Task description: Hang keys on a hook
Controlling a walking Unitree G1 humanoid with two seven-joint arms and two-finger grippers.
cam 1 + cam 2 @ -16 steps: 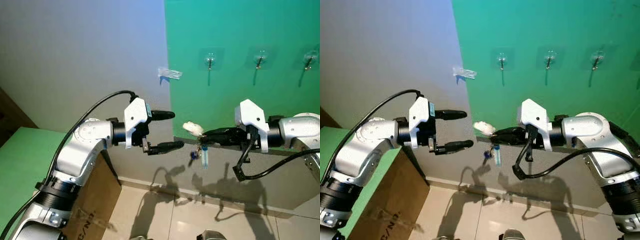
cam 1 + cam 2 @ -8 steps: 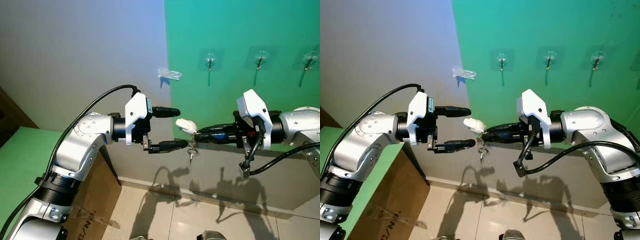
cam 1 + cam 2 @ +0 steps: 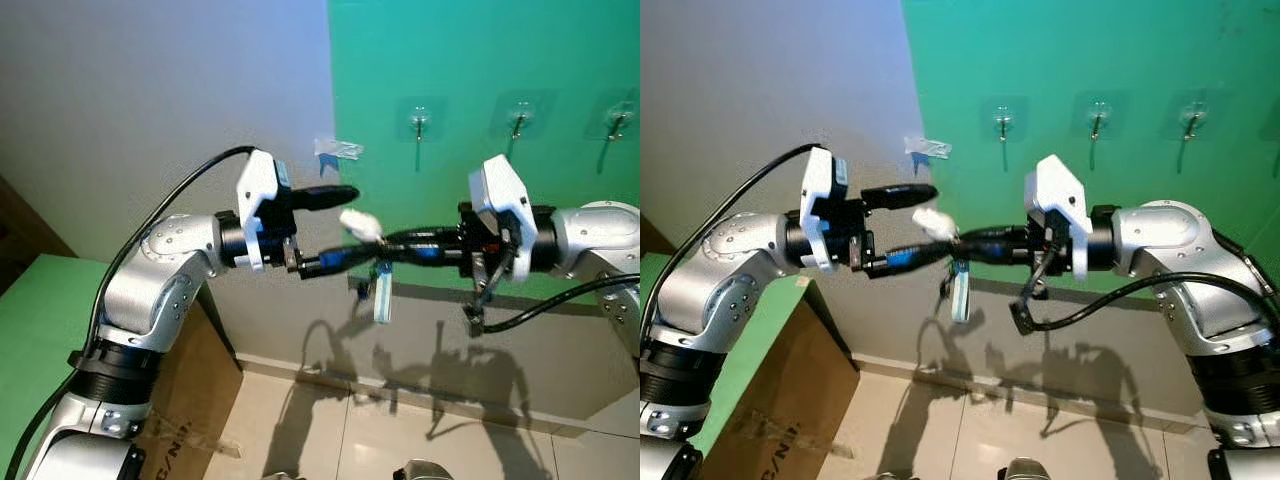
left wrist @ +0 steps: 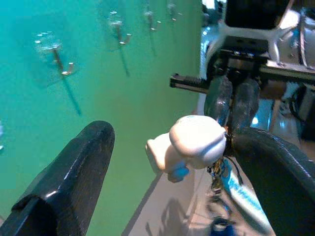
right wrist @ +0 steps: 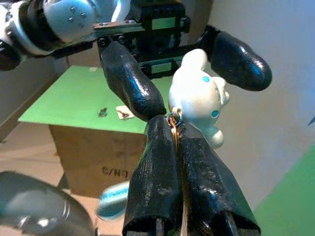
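Passing the keys from one arm to the other looks like the step in hand, and it carries the main risk. The right gripper is closed on the key ring, its two black fingers pressed together with the ring pinched at their tips. The white figurine charm sticks up from the ring, while a pale blue tag and the small keys dangle below it.

The left gripper stands open, upper finger above the charm and lower finger beneath it, so the charm sits between its fingers. In the left wrist view the charm lies close against one finger and well clear of the other. The lower left finger appears to touch or nearly touch the right fingertips.

If the right gripper lets go before the left one has closed firmly, the bunch would likely drop to the tiled floor. The rounded, smooth-looking charm may also slip out of a pinch, and crowded fingertips could knock each other and jolt the ring loose.

At least four clear adhesive hooks sit on the green wall, above and behind the grippers, none yet holding anything.
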